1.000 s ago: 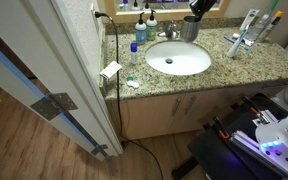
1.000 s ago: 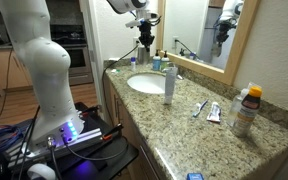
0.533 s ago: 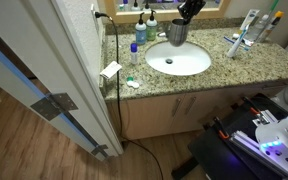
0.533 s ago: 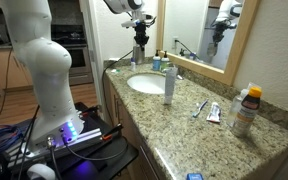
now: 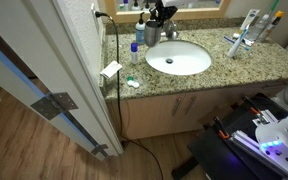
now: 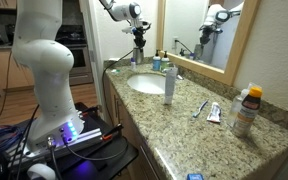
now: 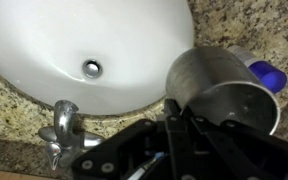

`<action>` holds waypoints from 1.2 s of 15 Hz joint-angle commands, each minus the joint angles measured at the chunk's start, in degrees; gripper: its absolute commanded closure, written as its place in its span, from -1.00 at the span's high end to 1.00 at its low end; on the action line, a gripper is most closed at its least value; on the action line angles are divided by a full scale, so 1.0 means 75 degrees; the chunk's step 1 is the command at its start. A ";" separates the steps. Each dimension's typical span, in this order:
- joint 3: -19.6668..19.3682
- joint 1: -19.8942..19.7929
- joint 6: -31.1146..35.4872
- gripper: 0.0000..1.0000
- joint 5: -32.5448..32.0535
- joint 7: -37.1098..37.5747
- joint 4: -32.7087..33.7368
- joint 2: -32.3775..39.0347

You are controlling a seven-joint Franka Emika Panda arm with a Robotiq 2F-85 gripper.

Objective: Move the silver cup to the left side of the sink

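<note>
Tool (image 7: 180,112) seemingly astride silver cup (image 7: 226,85) rim

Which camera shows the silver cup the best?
The wrist view. The silver cup looks big and close there, with its open mouth showing, right beside the white sink. In both exterior views the cup is only a small far-off shape with little detail.
</note>
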 commanded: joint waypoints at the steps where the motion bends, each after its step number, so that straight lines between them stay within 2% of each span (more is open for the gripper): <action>1: -0.0120 0.0110 -0.0030 -0.89 0.0045 -0.0028 -0.0020 -0.0018; 2: -0.0201 0.0176 -0.0133 -0.97 -0.0227 0.0173 0.0001 0.0042; 5: -0.0291 0.0338 0.0088 -0.97 -0.0203 0.0976 0.0778 0.0898; 10: -0.0598 0.0929 0.0160 -0.97 -0.0192 0.2838 0.2836 0.2356; 11: -0.0481 0.0759 0.0229 -0.97 -0.0058 0.2298 0.1832 0.1759; 12: -0.0522 0.0840 0.0218 -0.89 -0.0056 0.2411 0.2097 0.1955; 13: -0.0523 0.0863 0.0218 -0.89 -0.0055 0.2410 0.2092 0.2002; 14: -0.0522 0.0868 0.0212 -0.97 -0.0056 0.2409 0.2055 0.1998; 18: -0.0778 0.1017 0.0173 -0.97 -0.0166 0.2910 0.2909 0.2837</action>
